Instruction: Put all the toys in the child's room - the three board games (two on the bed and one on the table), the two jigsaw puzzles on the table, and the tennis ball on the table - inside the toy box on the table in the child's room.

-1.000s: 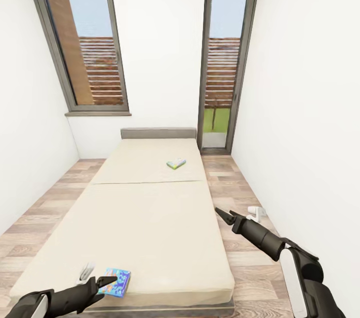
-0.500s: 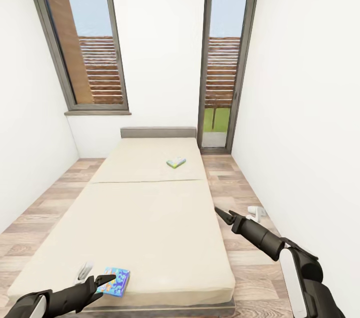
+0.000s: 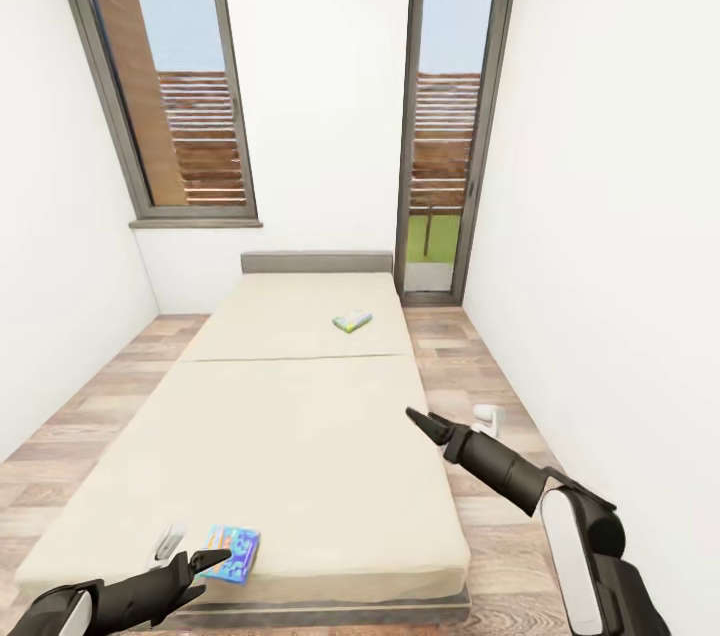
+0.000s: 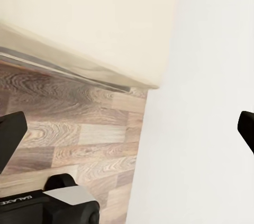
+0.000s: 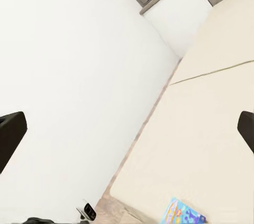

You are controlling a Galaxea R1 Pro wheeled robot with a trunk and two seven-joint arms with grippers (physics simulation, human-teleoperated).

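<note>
The blue board game (image 3: 231, 552) lies flat at the bed's (image 3: 300, 436) near-left corner, just beside the empty, open-fingered left gripper (image 3: 205, 563); slide a finger under its edge; right gripper (image 3: 420, 420) hovers empty, spread wide; second game (image 3: 352, 321) lies far.

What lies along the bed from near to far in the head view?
Left gripper → blue flat board game box near the beige bed's foot → pale green-edged board game box → low grey headboard.

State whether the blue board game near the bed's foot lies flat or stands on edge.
Flat: the blue board game rests face-up on the bed mattress near the left claw.
</note>
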